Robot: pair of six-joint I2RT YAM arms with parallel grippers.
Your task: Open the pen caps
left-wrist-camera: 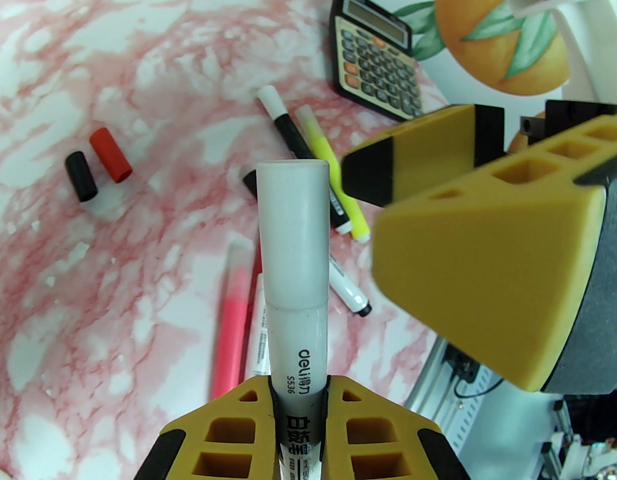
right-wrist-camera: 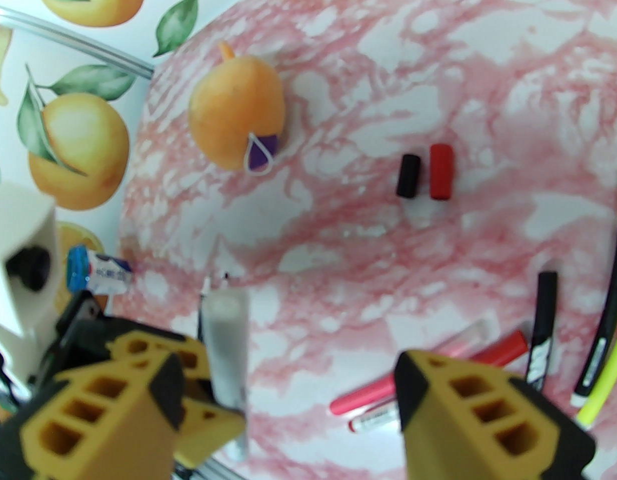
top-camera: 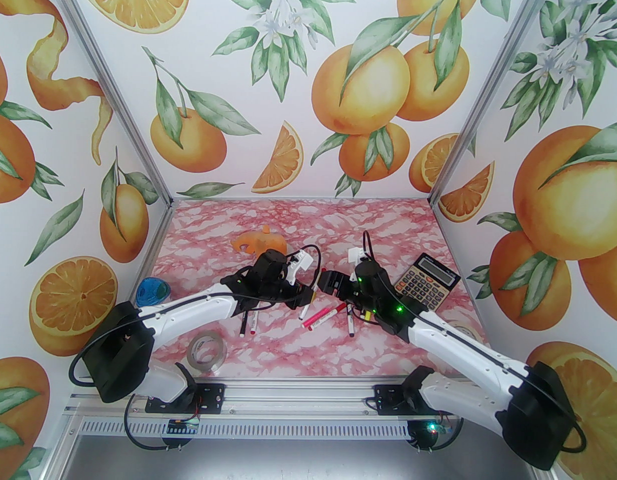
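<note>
My left gripper (left-wrist-camera: 298, 388) is shut on a white-barrelled pen and holds it upright off the table. Its white pen cap (left-wrist-camera: 293, 233) is on the free end. My right gripper (right-wrist-camera: 288, 378) is open with that cap (right-wrist-camera: 228, 348) just beyond its fingertips, close to the left finger and apart from the right one. In the top view the two grippers (top-camera: 308, 295) (top-camera: 328, 282) meet at mid-table. A loose black cap (right-wrist-camera: 407, 175) and a red cap (right-wrist-camera: 441, 171) lie side by side on the marble surface. Several pens (top-camera: 318, 317) lie below the grippers.
A calculator (top-camera: 426, 280) lies at the right. There is a tape roll (top-camera: 206, 350) near the front left, a blue object (top-camera: 153, 293) at the left edge, and an orange toy fruit (top-camera: 261, 242) behind the left arm. Printed walls enclose the table on three sides.
</note>
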